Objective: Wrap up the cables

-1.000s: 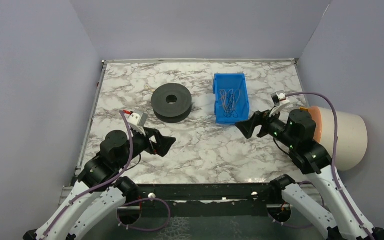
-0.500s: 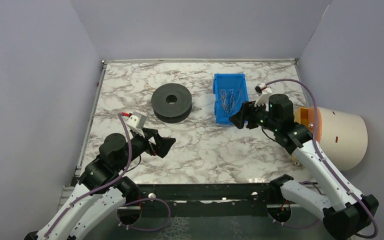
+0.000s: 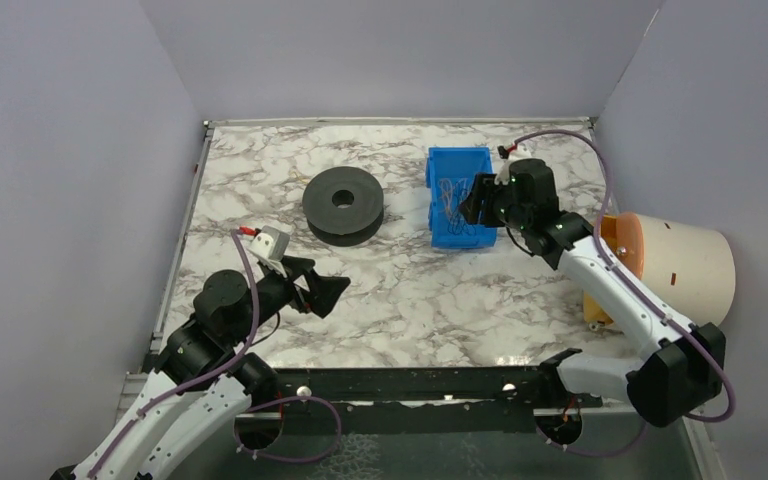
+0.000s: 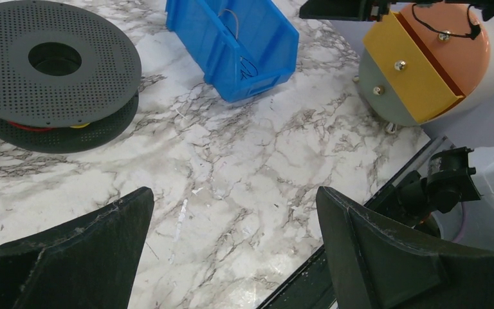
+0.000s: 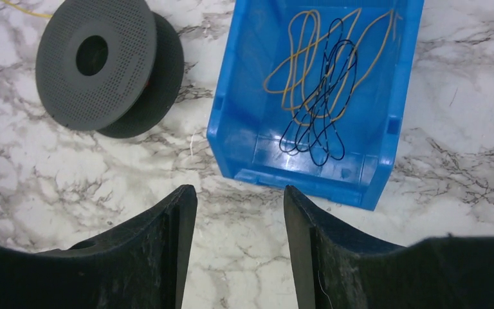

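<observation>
Right gripper (image 3: 470, 203) jaws apart, empty, hovering at the right side of the blue bin (image 3: 450, 239). Cables (image 5: 318, 90) lie inside the bin, just ahead of its fingertips, no contact. Left gripper (image 3: 325, 292) also spread, empty, well apart from the bin. Count: two cables (one yellow, one black, tangled), one bin, one black spool (image 3: 343, 205).

No legible text, label, brand, number or sign in any of the three views.
</observation>
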Controlling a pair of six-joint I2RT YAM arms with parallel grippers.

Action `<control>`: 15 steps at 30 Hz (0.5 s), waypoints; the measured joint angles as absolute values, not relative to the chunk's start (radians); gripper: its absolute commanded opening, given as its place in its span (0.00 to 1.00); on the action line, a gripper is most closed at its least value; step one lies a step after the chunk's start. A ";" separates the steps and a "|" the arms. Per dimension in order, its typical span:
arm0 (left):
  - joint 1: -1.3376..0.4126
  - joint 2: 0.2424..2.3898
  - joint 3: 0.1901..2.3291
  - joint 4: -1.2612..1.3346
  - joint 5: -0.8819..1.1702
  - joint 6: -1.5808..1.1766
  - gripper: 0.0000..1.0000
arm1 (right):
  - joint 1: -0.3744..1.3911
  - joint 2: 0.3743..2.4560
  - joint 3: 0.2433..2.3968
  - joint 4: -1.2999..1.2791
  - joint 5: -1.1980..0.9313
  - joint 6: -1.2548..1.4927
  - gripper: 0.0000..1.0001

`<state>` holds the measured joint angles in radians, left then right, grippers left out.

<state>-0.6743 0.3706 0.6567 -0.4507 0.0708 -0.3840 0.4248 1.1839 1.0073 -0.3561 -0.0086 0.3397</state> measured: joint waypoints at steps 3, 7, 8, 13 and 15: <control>-0.674 0.360 0.656 -0.450 0.071 -0.383 0.99 | 0.426 1.248 1.026 -0.324 0.036 0.340 0.54; -0.674 0.353 0.656 -0.451 0.071 -0.381 0.99 | 0.426 1.347 1.058 -0.281 0.076 0.340 0.53; -0.674 0.350 0.656 -0.450 0.071 -0.381 0.99 | 0.426 1.378 1.070 -0.270 0.082 0.342 0.53; -0.674 0.335 0.656 -0.451 0.071 -0.380 0.99 | 0.426 1.513 1.124 -0.235 0.090 0.352 0.51; -0.674 0.328 0.656 -0.450 0.071 -0.380 0.99 | 0.426 1.567 1.156 -0.227 0.097 0.359 0.50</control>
<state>-0.6743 0.3283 0.6556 -0.4503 0.0708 -0.3801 0.4255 1.5669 1.1564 -0.2268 0.0971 0.3592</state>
